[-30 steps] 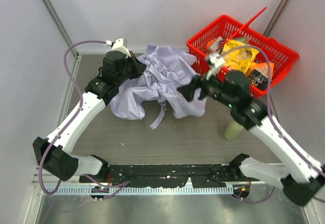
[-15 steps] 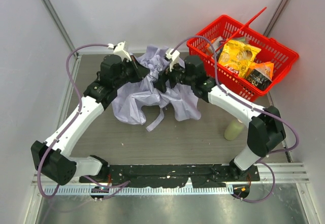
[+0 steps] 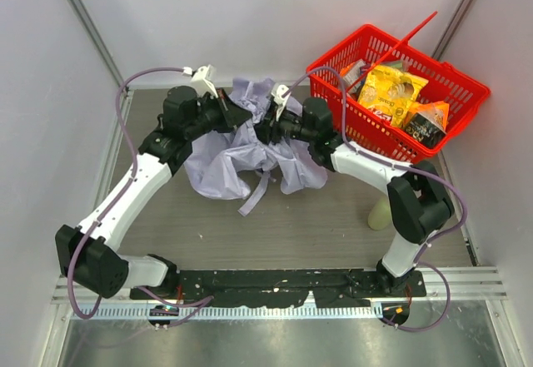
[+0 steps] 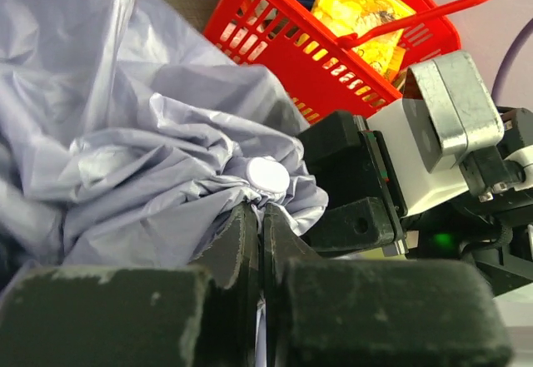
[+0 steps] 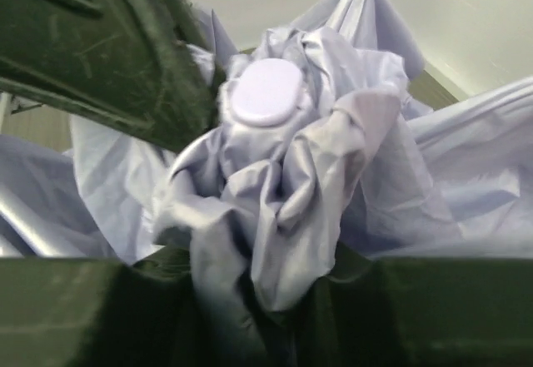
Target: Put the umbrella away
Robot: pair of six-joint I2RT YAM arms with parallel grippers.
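The umbrella (image 3: 218, 167) is thin creased cloth with a faint sheen, its round cap (image 5: 265, 92) smooth plastic; the red basket (image 4: 275, 47) is glossy plastic, the table (image 3: 333, 225) matt woodgrain.

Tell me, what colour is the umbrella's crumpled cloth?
Pale lavender, almost white. The umbrella shows its colour best in the right wrist view.

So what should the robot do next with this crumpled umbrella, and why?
Probably the right gripper should draw its handful of the umbrella away from the round cap, to straighten it. The left gripper pinches the fabric beside that cap, and the rest lies crumpled and loose.
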